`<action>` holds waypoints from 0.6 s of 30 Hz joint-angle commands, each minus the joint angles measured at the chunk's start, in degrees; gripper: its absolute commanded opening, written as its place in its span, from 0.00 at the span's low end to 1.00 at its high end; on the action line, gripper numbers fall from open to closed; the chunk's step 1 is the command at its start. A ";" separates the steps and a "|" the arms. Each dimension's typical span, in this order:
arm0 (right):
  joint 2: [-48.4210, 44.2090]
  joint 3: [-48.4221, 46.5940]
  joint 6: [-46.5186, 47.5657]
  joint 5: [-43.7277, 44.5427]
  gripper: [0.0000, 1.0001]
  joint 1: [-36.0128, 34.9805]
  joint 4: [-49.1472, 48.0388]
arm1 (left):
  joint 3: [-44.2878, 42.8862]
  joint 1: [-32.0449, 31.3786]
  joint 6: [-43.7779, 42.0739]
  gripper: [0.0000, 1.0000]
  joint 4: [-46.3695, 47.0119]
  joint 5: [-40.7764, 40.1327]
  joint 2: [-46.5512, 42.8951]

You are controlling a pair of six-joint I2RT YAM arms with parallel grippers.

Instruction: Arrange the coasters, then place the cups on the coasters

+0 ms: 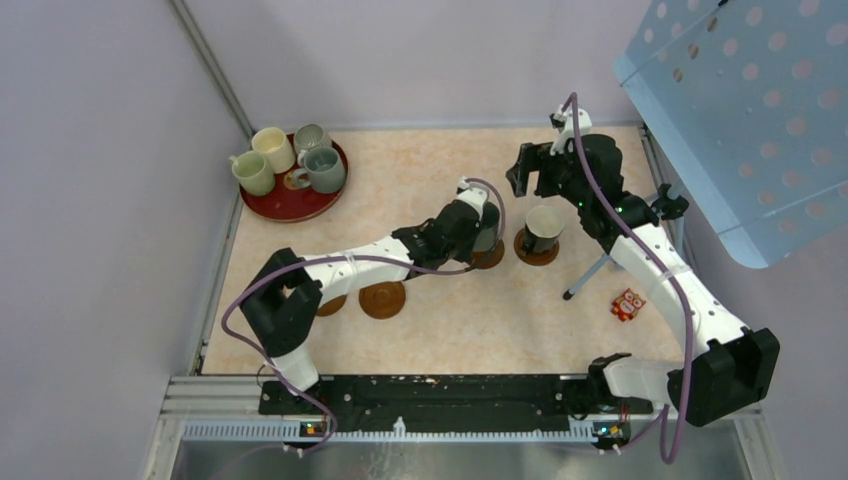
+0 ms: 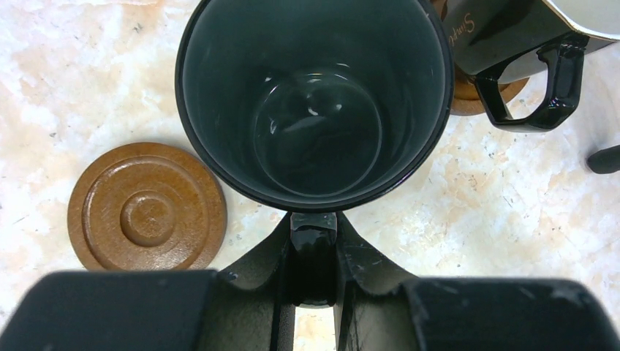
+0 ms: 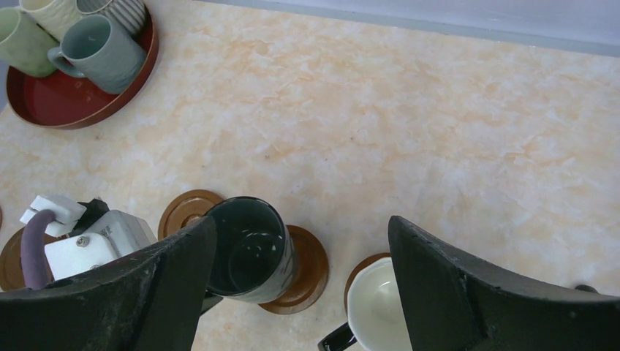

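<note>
Placing a cup on its coaster is the step in hand: the left end effector (image 2: 313,245) is clamped on the handle of the dark green cup (image 2: 314,102), which sits directly ahead of it over a coaster (image 3: 303,269) whose rim shows beyond the cup. Whether the base already rests on that disc cannot be told. A spare coaster (image 2: 146,207) lies on the counter (image 2: 468,219) just to the left of this end effector. Ahead and to its right, a black cup (image 2: 512,36) with a white interior stands on a second coaster (image 2: 468,99). The right end effector (image 3: 301,223) hovers above that pair, jaws wide and holding nothing. Four more cups (image 1: 322,170) wait on the dark red tray (image 1: 300,205), close together, ahead and to its left. The next move probably calls for settling the cup centred on the disc, then releasing and backing off along the handle without dragging it. Script lettering beginning "Simpl" runs along the black cup; the rest is cut off.
</note>
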State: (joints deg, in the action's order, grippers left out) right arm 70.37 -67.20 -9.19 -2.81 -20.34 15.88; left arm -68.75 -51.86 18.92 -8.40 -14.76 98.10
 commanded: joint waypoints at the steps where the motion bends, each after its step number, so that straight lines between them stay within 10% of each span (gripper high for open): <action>1: -1.03 -1.45 -0.68 0.97 0.86 0.37 -1.82 | -0.86 -1.50 1.96 0.00 7.94 -2.15 -0.14; 18: -0.73 -1.68 -0.45 -1.12 0.86 0.36 -1.51 | 0.82 -3.16 0.65 0.00 11.74 -5.54 4.60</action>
State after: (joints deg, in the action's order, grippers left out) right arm 70.37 -67.20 -9.23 -3.11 -20.34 15.84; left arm -67.02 -54.87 19.62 -3.68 -17.56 103.04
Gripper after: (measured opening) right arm 0.862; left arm 0.250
